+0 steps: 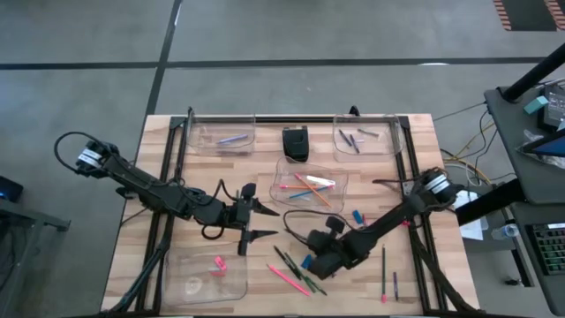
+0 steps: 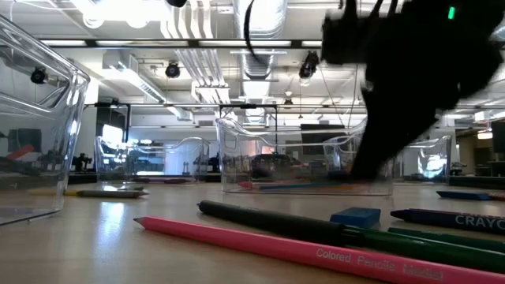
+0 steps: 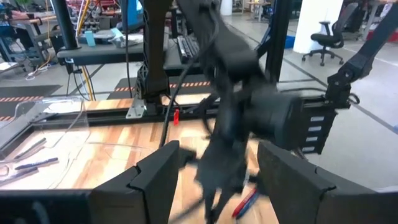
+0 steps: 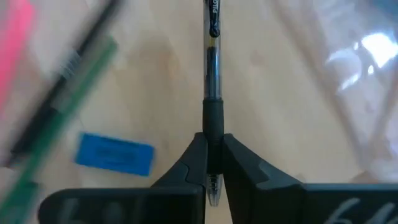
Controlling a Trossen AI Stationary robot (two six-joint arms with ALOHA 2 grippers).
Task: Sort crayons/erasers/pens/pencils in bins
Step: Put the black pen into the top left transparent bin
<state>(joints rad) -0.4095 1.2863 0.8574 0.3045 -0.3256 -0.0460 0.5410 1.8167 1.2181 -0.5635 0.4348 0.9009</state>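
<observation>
My right gripper (image 4: pixel 212 140) (image 1: pixel 312 263) is low over the near middle of the table, shut on a pen (image 4: pixel 211 62) with a clear barrel and a black grip sleeve. Beside it on the wood lie a blue eraser (image 4: pixel 115 154) (image 2: pixel 355 215), a green pencil (image 4: pixel 68 99), a dark stick (image 2: pixel 268 221) and a pink pencil (image 2: pixel 316 252) (image 1: pixel 287 278). A crayon (image 2: pixel 458 218) lies flat further off. My left gripper (image 1: pixel 265 223) (image 3: pixel 214 180) hangs open above the table's middle left, with nothing between its fingers. My right gripper pinches the pen's black grip sleeve (image 4: pixel 212 115) between its two fingers, slanting down from above. The pen runs along the fingers: one short end (image 4: pixel 211 193) pokes back between them and the long barrel reaches out ahead. Whether the barrel's far end touches the table I cannot tell.
Clear bins stand at the far left (image 1: pixel 225 137), far right (image 1: pixel 366 137), middle (image 1: pixel 309 185) and near left (image 1: pixel 207 274), each with a few items. A black box (image 1: pixel 296 144) sits between the far bins. Loose sticks (image 1: pixel 384 265) lie at the near right.
</observation>
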